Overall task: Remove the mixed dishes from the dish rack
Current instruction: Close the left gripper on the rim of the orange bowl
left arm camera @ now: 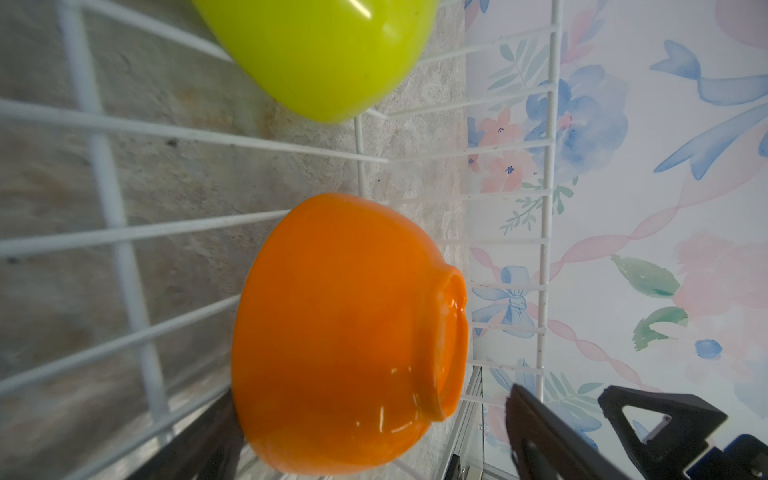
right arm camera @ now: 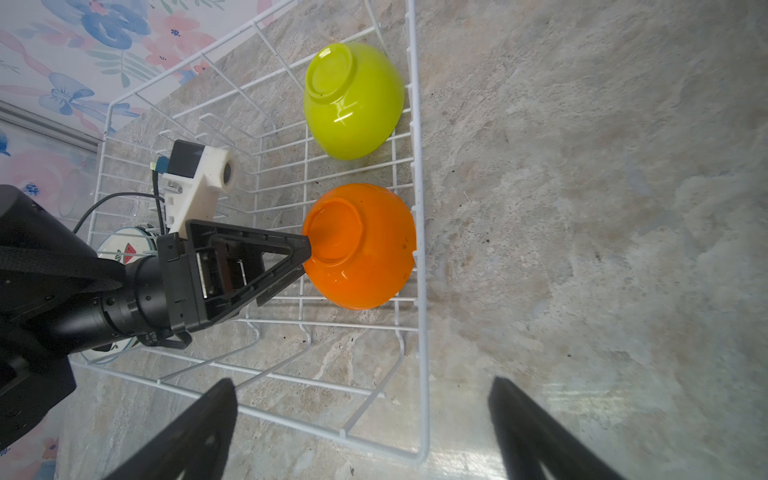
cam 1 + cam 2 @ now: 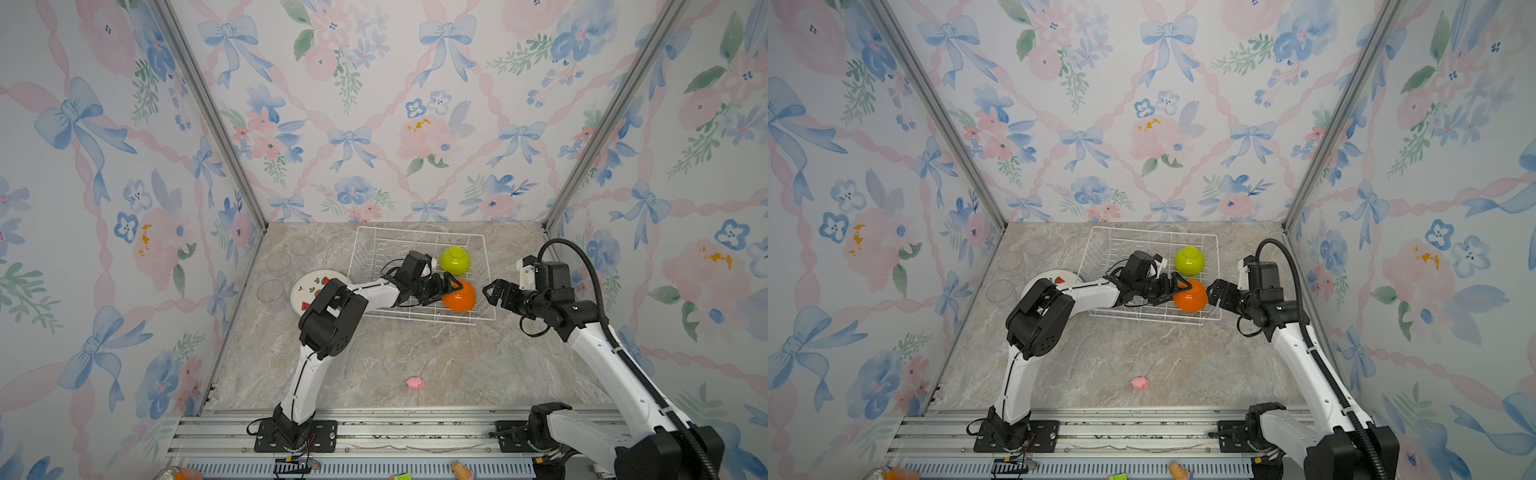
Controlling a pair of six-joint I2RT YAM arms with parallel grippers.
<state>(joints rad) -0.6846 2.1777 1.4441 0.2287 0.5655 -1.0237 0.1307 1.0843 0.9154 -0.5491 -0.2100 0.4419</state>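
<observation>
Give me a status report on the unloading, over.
Left pincer open at orange bowl, upside down in rack. Right pincer open beside rack. Green bowl also in rack; plate, glasses out. Nothing blocking.

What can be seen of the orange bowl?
The orange bowl is glossy, smooth and plastic-looking, with a round foot ring. It sits upside down on the rack floor in the near right corner, close to the side wall and apart from the green bowl. The left gripper has open jaws at its foot ring; contact is unclear.
</observation>
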